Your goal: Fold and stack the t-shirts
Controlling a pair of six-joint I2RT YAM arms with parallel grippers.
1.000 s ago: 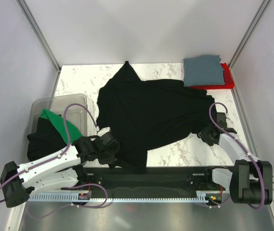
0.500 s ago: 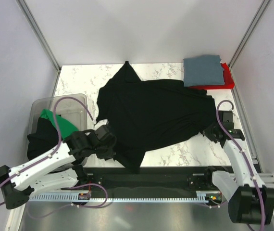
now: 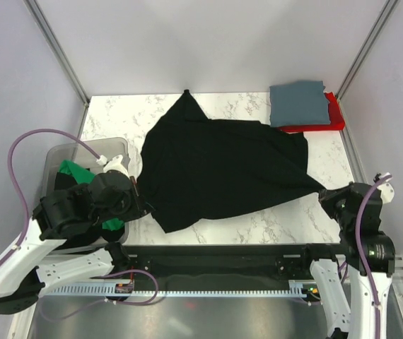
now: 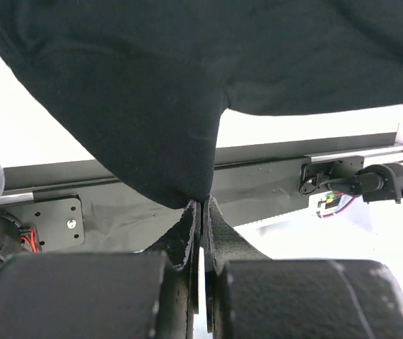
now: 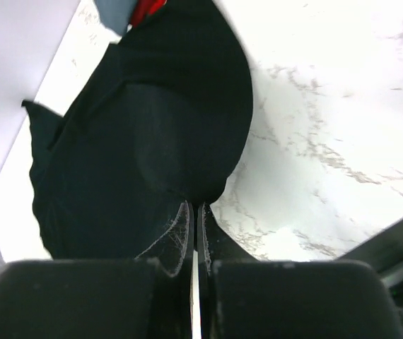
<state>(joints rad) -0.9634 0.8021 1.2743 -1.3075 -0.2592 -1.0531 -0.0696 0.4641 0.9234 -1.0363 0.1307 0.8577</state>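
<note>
Black shirt (image 3: 223, 169) lies spread over the middle of the marble bench (image 3: 117, 116). One narrow point of cloth reaches the far edge. The rest fans out wide toward the near side.

Left gripper (image 3: 136, 203): fingers pressed together, pinching the shirt's near-left corner. In the left wrist view the gripper (image 4: 201, 208) holds a rounded fold of black cloth right at the tips. The dark rail along the bench's near edge shows beyond it.

Right gripper (image 3: 326, 198): also closed on the same shirt, at its near-right corner. In the right wrist view the gripper (image 5: 193, 209) has cloth nipped between the tips, and the shirt runs away from it over the marble.

The shirt's near hem runs from one gripper to the other, bowing toward the rail left of the middle.

Far right corner of the bench: folded grey shirt (image 3: 299, 103) lying on top of a red shirt (image 3: 334, 119). Red shows past the grey at the right and near sides. Both lie just beyond the black shirt's far-right edge.

Left side of the bench: clear bin (image 3: 81, 150) holding a green shirt (image 3: 73, 171). The left arm hides much of the bin.
</note>
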